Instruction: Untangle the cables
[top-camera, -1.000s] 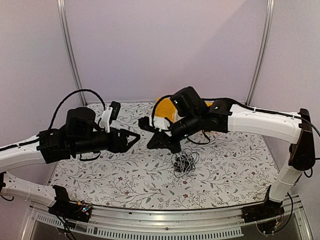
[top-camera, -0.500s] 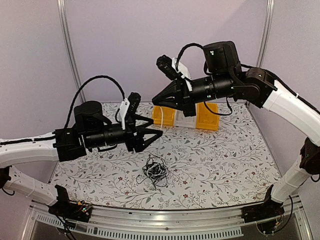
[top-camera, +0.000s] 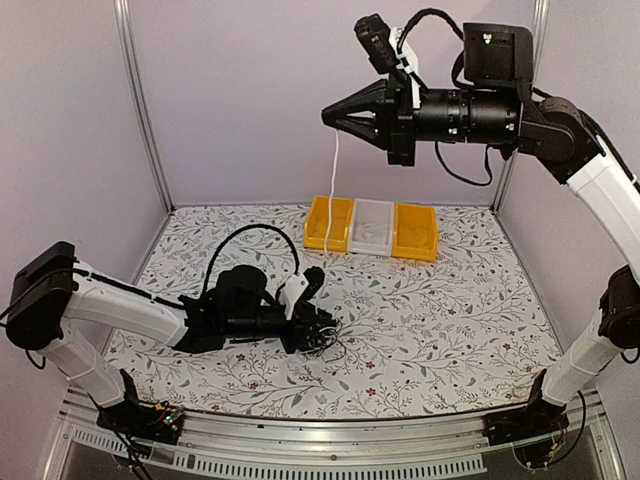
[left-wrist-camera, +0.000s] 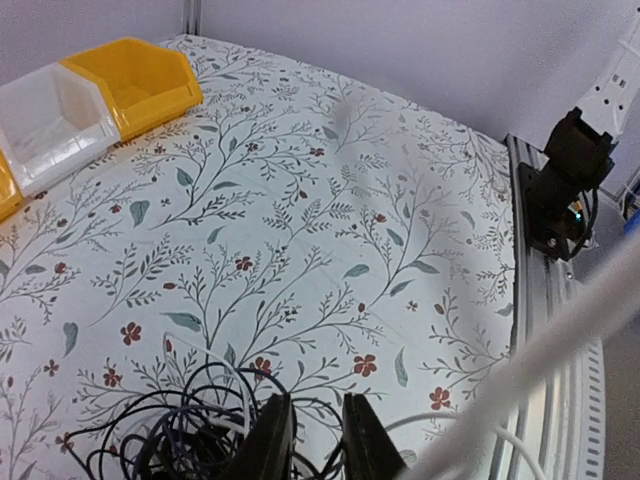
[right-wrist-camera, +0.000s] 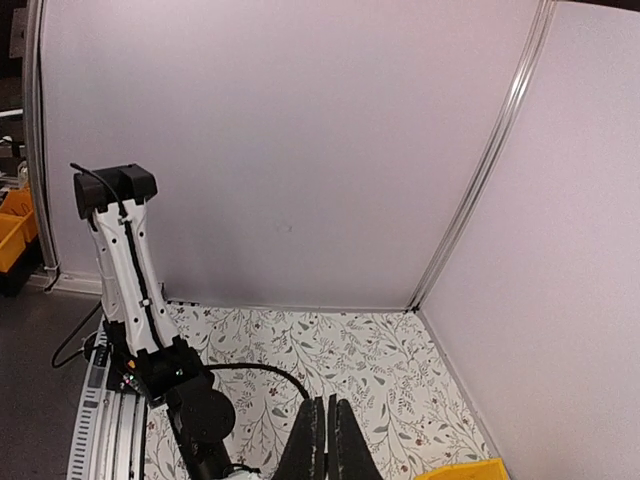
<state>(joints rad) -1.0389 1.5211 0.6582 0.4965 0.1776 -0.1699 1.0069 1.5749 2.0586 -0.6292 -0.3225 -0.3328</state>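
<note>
The cables (top-camera: 331, 344) lie as a small black tangled clump on the flowered table (top-camera: 450, 320), left of centre. My left gripper (top-camera: 327, 326) is down in the clump. In the left wrist view its fingers (left-wrist-camera: 270, 440) stand close together, with black strands of the clump (left-wrist-camera: 160, 440) crossing between them. My right gripper (top-camera: 328, 116) is raised high above the table, shut on a thin white cable (top-camera: 335, 175) that hangs straight down toward the clump. The same white cable (left-wrist-camera: 560, 335) crosses the left wrist view as a blurred diagonal. In the right wrist view the right gripper (right-wrist-camera: 326, 403) is pressed shut.
Three bins stand in a row at the back: yellow (top-camera: 328, 222), clear (top-camera: 372, 226), yellow (top-camera: 414, 230). Pale walls with metal corner posts (top-camera: 140, 100) enclose the table. The metal front rail (left-wrist-camera: 540, 330) runs well in front of the left gripper.
The right arm has risen further, drawing the white cable up. The left arm has dropped from mid-air onto the clump, and its jaws have narrowed from wide open.
</note>
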